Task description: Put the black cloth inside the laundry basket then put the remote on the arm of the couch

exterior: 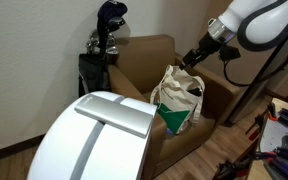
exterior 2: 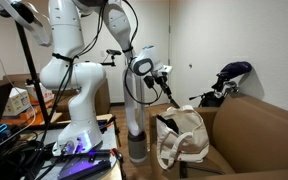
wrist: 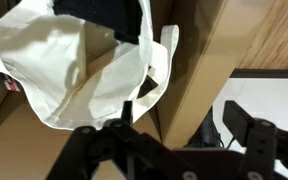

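Note:
The laundry basket (exterior: 174, 98), a cream bag with a dark green lower part, stands on the seat of the tan-brown armchair; it shows in both exterior views (exterior 2: 181, 140). In the wrist view black cloth (wrist: 104, 15) lies inside the basket's (wrist: 64, 70) open mouth. My gripper (exterior: 191, 60) hovers just above the basket's handles, open and empty (wrist: 184, 125) (exterior 2: 165, 88). The arm of the couch (exterior: 221, 98) (wrist: 199, 55) is beside the basket, under my jaws in the wrist view. I cannot make out the remote in any view.
A black golf bag with clubs (exterior: 102, 50) stands behind the chair. A large white domed shape with a grey stripe (exterior: 94, 135) fills the foreground. A white robot body and cluttered desks (exterior 2: 64, 90) stand near the chair.

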